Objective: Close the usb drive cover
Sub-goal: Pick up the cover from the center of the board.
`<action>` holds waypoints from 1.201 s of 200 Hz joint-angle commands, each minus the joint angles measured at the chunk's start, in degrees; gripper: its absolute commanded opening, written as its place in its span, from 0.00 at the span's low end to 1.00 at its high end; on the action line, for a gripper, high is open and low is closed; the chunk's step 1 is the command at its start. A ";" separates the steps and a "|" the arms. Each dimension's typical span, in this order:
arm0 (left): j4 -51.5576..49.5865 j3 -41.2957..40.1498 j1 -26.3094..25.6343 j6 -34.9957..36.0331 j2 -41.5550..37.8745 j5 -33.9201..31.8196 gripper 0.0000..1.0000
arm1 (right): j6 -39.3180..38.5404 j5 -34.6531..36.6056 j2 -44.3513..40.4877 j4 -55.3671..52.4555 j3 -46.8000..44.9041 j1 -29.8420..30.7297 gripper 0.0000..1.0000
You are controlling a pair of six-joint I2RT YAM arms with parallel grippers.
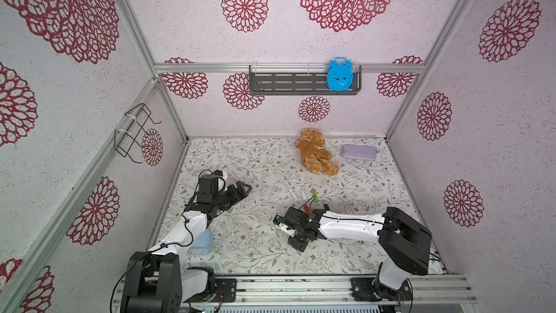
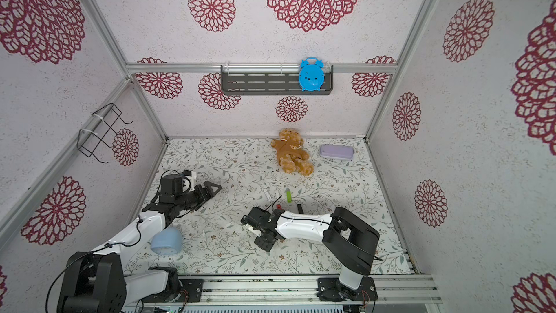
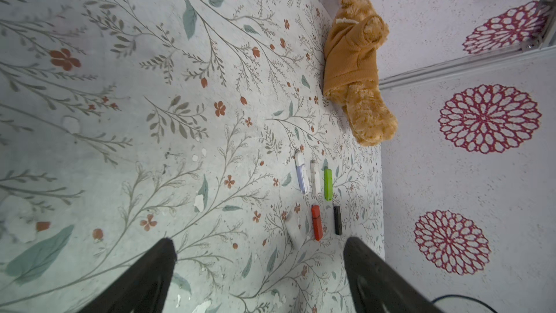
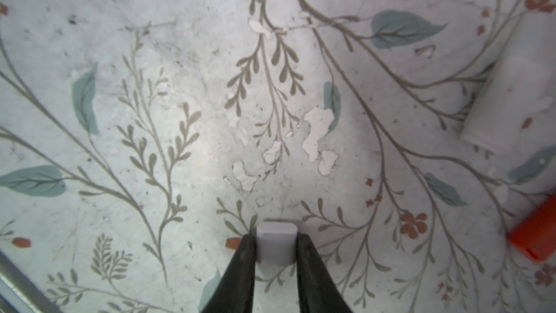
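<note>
My right gripper (image 4: 276, 243) is shut on the usb drive cover (image 4: 276, 236), a small pale rounded cap held just above the floral table. A white usb drive (image 4: 511, 91) lies off to one side, with a red drive (image 4: 538, 233) next to it. In the left wrist view the same white usb drive (image 3: 293, 230) lies beside the red drive (image 3: 316, 222). The left gripper (image 3: 258, 254) is open over bare table, short of the drives. In both top views the right gripper (image 1: 281, 224) (image 2: 248, 225) points down at mid table and the left gripper (image 1: 248, 188) (image 2: 218, 188) sits far left.
Green (image 3: 328, 184), black (image 3: 338, 220), white (image 3: 315, 177) and white-blue (image 3: 301, 176) drives lie in rows. A brown teddy bear (image 1: 316, 152) and a lilac case (image 1: 359, 152) sit at the back. A pale blue object (image 1: 201, 242) lies under the left arm.
</note>
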 commanded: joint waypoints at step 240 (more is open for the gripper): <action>14.92 9.00 -20.23 3.62 18.84 34.99 0.50 | -12.96 6.80 -19.65 16.60 -1.52 -5.43 0.26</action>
